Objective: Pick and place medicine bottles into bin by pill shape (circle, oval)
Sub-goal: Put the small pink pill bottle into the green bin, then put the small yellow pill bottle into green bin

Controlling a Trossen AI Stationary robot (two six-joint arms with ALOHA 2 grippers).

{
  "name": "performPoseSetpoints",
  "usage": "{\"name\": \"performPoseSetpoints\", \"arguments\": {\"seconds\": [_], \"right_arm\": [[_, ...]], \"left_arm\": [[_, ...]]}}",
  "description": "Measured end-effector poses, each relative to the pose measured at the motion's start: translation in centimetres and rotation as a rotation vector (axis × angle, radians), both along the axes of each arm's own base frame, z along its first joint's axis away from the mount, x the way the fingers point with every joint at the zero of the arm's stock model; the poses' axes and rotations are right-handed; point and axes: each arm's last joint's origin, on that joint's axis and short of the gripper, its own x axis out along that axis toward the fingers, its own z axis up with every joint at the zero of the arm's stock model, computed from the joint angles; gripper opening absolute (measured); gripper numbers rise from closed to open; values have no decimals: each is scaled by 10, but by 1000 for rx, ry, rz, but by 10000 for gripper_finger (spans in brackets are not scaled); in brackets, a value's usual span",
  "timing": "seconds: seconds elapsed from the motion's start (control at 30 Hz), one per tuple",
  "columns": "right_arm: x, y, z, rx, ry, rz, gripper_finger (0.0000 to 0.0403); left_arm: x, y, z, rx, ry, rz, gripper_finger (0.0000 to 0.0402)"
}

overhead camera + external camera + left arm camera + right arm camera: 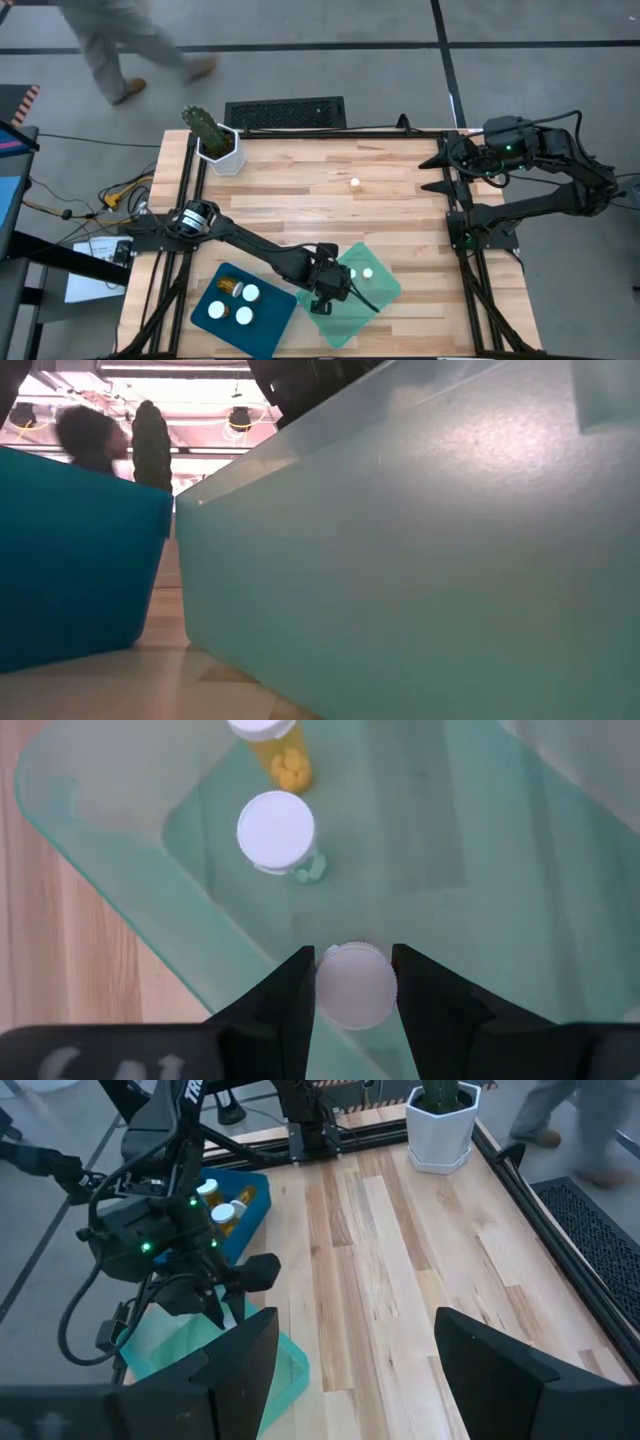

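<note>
My left gripper (328, 293) is over the far-left part of the translucent green tray (385, 292), shut on a medicine bottle of which only the round white cap (355, 985) shows. Two more bottles are in this tray: one upright with a white cap (276, 830), and one (280, 755) showing yellow pills through its amber wall. The blue tray (270, 330) holds several bottles (243, 316). One bottle (355, 183) stands alone on the wooden table. My right gripper (350, 1370) is open and empty at the table's far right (440, 170). My left gripper pinches the bottle's white cap by its rim (325, 988) between its two fingers, one on each side. The fingers come from above, pointing down. The bottle is upright, cap up, over the green tray's floor. Whether its base rests on the floor, I cannot tell.
A white pot with a cactus (218, 140) stands at the table's far left corner, with a black grille (285, 112) behind the far edge. A person (130, 50) walks past beyond the table. The low view shows the walls of the green tray (420, 560) and the blue tray (70, 560).
</note>
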Motion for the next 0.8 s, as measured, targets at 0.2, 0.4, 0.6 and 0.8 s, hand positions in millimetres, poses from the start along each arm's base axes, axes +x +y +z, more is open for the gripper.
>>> {"name": "performPoseSetpoints", "arguments": {"seconds": [0.2,0.4,0.6,0.8], "right_arm": [[0,0,0,-1,0,0,282],[0,0,0,-2,1,2,282],[0,0,0,-2,1,2,282],[0,0,0,-16,1,9,282]], "left_arm": [[0,1,0,9,0,-15,130],[1,0,0,-31,-2,-11,168],[3,-2,10,-80,-1,6,211],[10,3,46,-86,-30,7,232]]}}
